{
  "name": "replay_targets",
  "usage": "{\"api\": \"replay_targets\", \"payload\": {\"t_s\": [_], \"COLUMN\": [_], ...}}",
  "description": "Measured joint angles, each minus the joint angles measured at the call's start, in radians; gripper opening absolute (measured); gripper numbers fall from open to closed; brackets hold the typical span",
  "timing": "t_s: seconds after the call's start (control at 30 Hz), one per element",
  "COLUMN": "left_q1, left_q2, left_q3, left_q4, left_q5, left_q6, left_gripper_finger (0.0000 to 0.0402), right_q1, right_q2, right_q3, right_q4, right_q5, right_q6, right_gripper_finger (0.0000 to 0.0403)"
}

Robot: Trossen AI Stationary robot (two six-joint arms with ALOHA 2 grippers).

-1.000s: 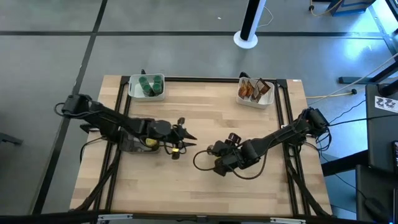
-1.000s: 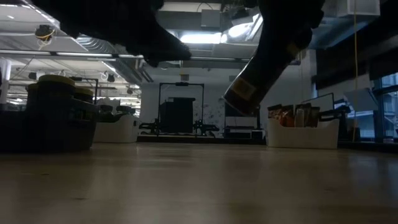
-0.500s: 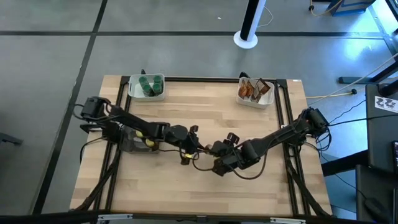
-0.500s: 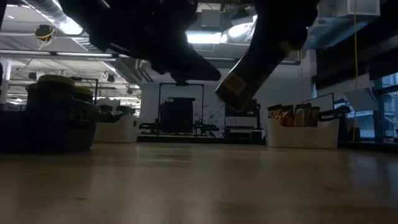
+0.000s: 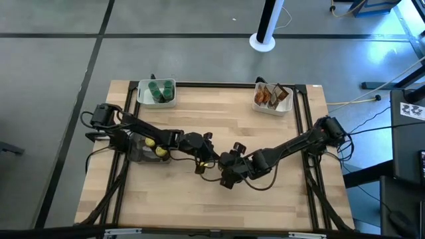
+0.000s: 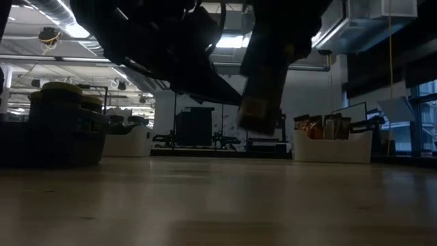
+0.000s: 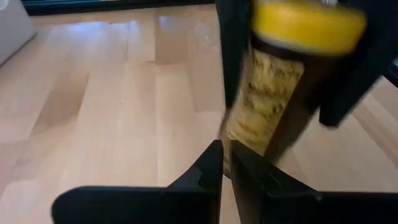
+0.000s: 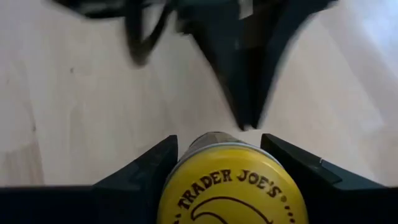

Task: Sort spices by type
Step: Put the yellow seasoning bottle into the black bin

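Observation:
A spice jar with a yellow lid (image 8: 230, 194) and yellow contents (image 7: 264, 99) hangs above the table's middle, with my right gripper (image 5: 228, 174) shut on it. In the low view the jar (image 6: 259, 102) is tilted, bottom down. My left gripper (image 7: 224, 163) is shut. It points at the jar's lower end from the table's left, with its tips (image 8: 245, 93) close to the jar. Green-lidded jars stand in a white tray (image 5: 157, 93) at the far left. Brown-orange packets stand in a white tray (image 5: 272, 98) at the far right. My right gripper pinches the jar's round sides (image 7: 239, 74) between its two fingers (image 8: 149, 167). The fingers lie along the jar and slant down from above. The lid faces the wrist and the bottom points past the fingertips. The jar is lifted clear of the table and tilted. My left gripper's shut tips stand at the jar's lower end (image 7: 242, 146); I cannot tell whether they touch it.
A dark tray (image 5: 136, 151) with yellow-lidded jars (image 5: 159, 151) sits at the table's left, under my left arm. Bare wood lies in front of and behind the two grippers. Black frame rails run along the table's edges.
My left gripper has gone toward the table's right and down, up to the jar, and has shut. My right gripper has carried the jar a little toward the table's left. The jar has tipped nearer to upright.

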Motion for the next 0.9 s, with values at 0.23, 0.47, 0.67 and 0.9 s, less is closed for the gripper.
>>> {"api": "replay_targets", "payload": {"t_s": [0.23,0.47,0.67,0.9], "left_q1": [-0.001,0.012,0.007,-0.003], "left_q2": [0.000,-0.025,-0.095,-0.117], "left_q3": [0.000,0.000,0.000,0.000], "left_q4": [-0.034,-0.137,-0.247,-0.268], "left_q5": [0.005,0.005,-0.009,-0.025], "left_q6": [0.014,0.032,0.022,-0.001], "left_gripper_finger": [0.0019,0.0019,0.0019,0.0019], "right_q1": [-0.014,-0.013,-0.013,-0.032], "right_q2": [0.032,0.067,0.102,0.113], "right_q3": [0.000,0.000,0.000,-0.001], "right_q4": [0.014,0.006,0.015,0.047], "right_q5": [-0.007,-0.028,-0.045,-0.129], "right_q6": [-0.037,-0.037,-0.064,-0.080], "right_gripper_finger": [0.0217,0.0234,0.0219,0.0272]}}
